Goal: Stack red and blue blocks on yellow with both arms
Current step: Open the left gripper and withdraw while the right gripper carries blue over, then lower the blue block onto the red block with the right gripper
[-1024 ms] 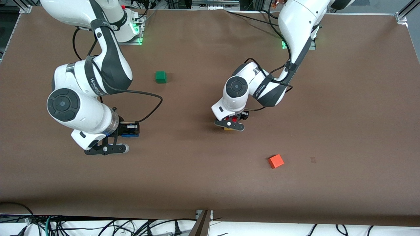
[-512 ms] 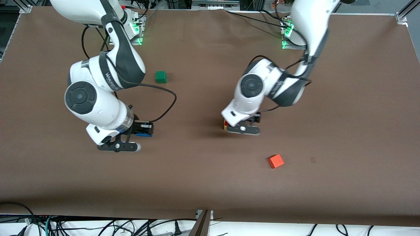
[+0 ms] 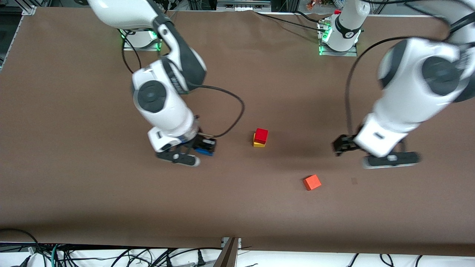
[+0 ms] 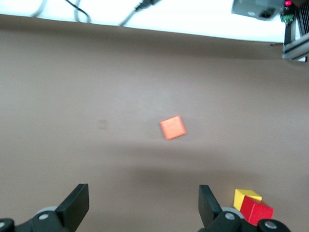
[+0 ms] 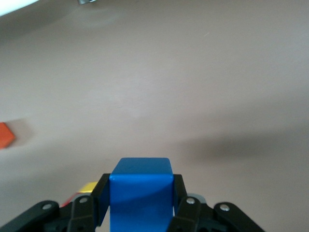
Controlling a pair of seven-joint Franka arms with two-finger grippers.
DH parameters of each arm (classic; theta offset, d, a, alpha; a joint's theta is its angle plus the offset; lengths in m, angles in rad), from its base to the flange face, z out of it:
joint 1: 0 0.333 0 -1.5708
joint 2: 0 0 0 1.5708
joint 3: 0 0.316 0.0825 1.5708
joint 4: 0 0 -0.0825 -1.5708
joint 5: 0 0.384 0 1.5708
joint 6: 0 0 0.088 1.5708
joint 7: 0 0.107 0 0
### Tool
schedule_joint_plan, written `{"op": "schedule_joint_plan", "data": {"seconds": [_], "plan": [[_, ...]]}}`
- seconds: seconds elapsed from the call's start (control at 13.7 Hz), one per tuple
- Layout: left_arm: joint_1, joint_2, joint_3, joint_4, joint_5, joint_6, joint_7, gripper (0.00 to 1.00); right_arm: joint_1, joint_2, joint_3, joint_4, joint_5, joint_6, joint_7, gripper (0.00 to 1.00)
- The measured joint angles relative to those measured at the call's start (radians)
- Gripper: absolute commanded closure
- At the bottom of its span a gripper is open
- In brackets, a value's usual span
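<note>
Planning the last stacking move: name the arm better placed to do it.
Right. The right gripper is shut on the blue block, beside the red block sitting on the yellow block. The left gripper is open, empty, over bare table.

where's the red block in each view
Front view: red block on the yellow block, mid-table.
Left wrist view: red block in a lower corner, on the yellow.
Right wrist view: not clearly visible.
Shared landmark: orange cube, in all three views.
</note>
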Motion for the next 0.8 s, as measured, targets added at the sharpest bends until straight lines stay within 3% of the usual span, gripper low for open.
{"op": "schedule_joint_plan", "data": {"seconds": [0.44,0.8], "plan": [[0.165,-0.048,0.003,0.008,-0.001,-0.164,0.16,0.0,0.178,0.091,-0.01,0.006,-0.01,0.177,0.366,0.6],[0.215,-0.051,0.003,0.003,-0.001,-0.255,0.241,0.0,0.258,0.151,-0.035,0.041,-0.035,0.199,0.454,0.6]]}}
